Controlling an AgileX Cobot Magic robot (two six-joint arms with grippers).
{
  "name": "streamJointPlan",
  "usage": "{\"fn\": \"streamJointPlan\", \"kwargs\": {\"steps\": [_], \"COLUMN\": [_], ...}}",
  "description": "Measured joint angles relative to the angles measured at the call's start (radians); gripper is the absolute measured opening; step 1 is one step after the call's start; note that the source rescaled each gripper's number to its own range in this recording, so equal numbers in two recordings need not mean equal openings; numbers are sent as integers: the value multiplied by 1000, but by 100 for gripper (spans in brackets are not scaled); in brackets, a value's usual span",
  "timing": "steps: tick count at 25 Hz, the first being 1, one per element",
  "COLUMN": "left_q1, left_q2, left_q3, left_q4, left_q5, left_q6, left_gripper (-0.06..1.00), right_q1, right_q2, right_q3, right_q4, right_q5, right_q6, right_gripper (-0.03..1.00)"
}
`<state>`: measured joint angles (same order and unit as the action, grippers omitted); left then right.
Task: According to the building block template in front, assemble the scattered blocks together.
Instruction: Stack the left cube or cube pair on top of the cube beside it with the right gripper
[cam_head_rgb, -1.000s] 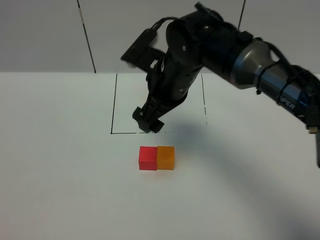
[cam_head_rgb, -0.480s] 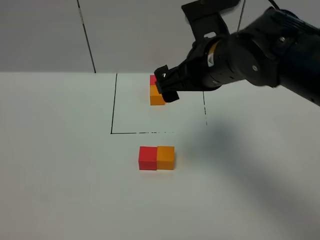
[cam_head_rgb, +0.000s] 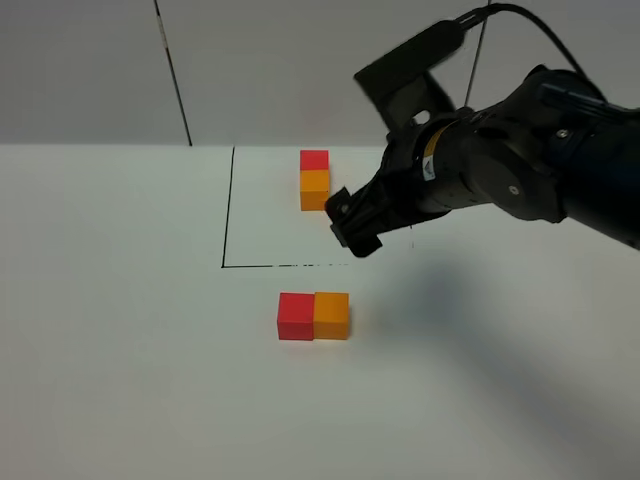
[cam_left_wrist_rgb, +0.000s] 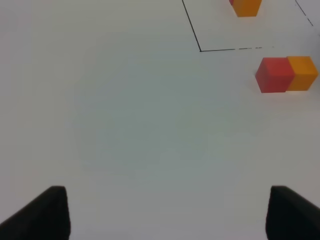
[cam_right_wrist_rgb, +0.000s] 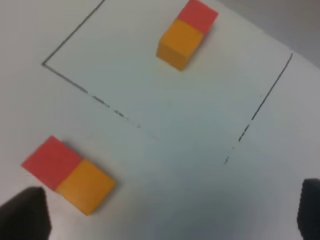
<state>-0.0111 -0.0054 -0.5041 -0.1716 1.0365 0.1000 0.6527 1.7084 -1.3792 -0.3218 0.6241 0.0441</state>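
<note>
The building block template, a red cube (cam_head_rgb: 314, 160) joined to an orange cube (cam_head_rgb: 314, 190), stands inside the black drawn square (cam_head_rgb: 227, 210). In front of the square the scattered blocks sit side by side and touching: red block (cam_head_rgb: 295, 316) on the left, orange block (cam_head_rgb: 332, 316) on the right. My right gripper (cam_head_rgb: 355, 225) hovers open and empty over the square's front right part, above and behind the pair. The right wrist view shows the template (cam_right_wrist_rgb: 182, 37) and both blocks (cam_right_wrist_rgb: 70, 175). My left gripper (cam_left_wrist_rgb: 170, 215) is open over bare table, with the red block (cam_left_wrist_rgb: 272, 75) far ahead.
The white table (cam_head_rgb: 120, 380) spreads wide on all sides of the blocks. A grey wall with dark seams (cam_head_rgb: 172, 70) rises behind the table's far edge. The right arm's bulky body (cam_head_rgb: 520, 170) hangs over the right half.
The right gripper rose from just behind the joined blocks, swung back toward the template, and now sits over the square's front right. Neither the blocks nor the template have moved.
</note>
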Motion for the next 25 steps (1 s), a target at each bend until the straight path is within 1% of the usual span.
{"fn": "streamJointPlan", "kwargs": {"steps": [3, 6, 8, 11, 14, 16, 18, 21, 25], "left_q1": [0, 0, 0, 0, 0, 0, 0, 0, 0], "left_q2": [0, 0, 0, 0, 0, 0, 0, 0, 0], "left_q3": [0, 0, 0, 0, 0, 0, 0, 0, 0], "left_q4": [0, 0, 0, 0, 0, 0, 0, 0, 0], "left_q5": [0, 0, 0, 0, 0, 0, 0, 0, 0], "left_q6": [0, 0, 0, 0, 0, 0, 0, 0, 0], "left_gripper": [68, 68, 68, 68, 68, 68, 68, 68, 68], "right_q1": [0, 0, 0, 0, 0, 0, 0, 0, 0], "right_q2": [67, 141, 190, 264, 340, 381, 421, 472, 531], "right_q3": [-54, -155, -236, -334, -403, -437, -472, -517, -551], "right_q4": [12, 32, 63, 148, 265, 340, 384, 395, 384], "right_q5": [81, 197, 268, 371, 449, 471, 479, 482, 481], "right_q6": [-174, -350, -463, -645, -780, -844, -889, -914, -929], "right_gripper": [100, 100, 100, 100, 100, 100, 100, 100, 100]}}
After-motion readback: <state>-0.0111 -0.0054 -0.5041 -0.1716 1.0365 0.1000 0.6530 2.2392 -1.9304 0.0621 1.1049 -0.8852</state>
